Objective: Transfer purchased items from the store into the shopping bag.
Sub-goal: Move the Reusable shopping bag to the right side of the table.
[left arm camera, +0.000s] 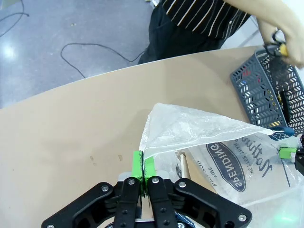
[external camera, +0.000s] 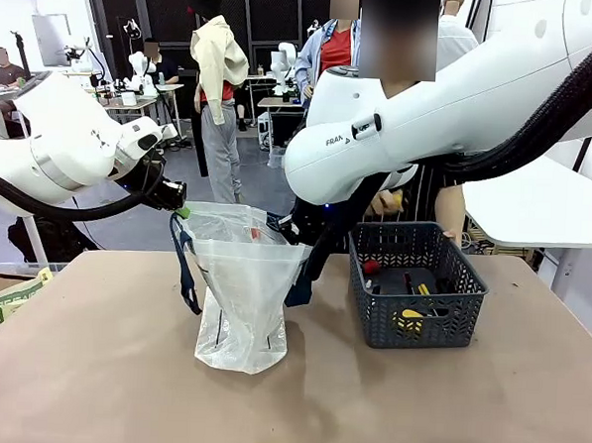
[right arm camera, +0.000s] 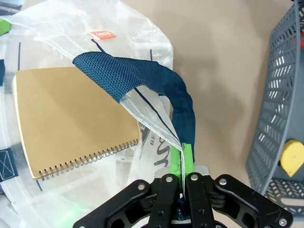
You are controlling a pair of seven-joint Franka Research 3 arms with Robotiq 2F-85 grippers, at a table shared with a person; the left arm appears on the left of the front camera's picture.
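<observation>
Your left gripper [left arm camera: 143,167] has its green pads pressed together on the thin plastic rim of the shopping bag [external camera: 243,278], at the edge of the mouth on the robot's left. Your right gripper [right arm camera: 183,159] is pinched the same way on the opposite rim, right where the dark navy strap handle [right arm camera: 156,85] meets the plastic. With the two of them holding it, the bag stands upright on the brown table [external camera: 90,369] with its mouth spread open, and the other navy strap [external camera: 184,270] hangs down its left side. Look down the right wrist view and you see a tan spiral-bound notebook [right arm camera: 71,123] lying inside the bag, its wire spine toward that gripper. The dark grey lattice basket [external camera: 424,327] sits on the table just to the right of the bag, near it but not touching. Inside it you can pick out a red item [external camera: 372,267] at the back left corner and a yellow-and-dark item [external camera: 411,317] low against the near wall. The person in the striped top stands at the far side, and their hand [left arm camera: 279,34] is above the basket's far rim, closed on something small with a bit of yellow showing; what it is cannot be made out.
</observation>
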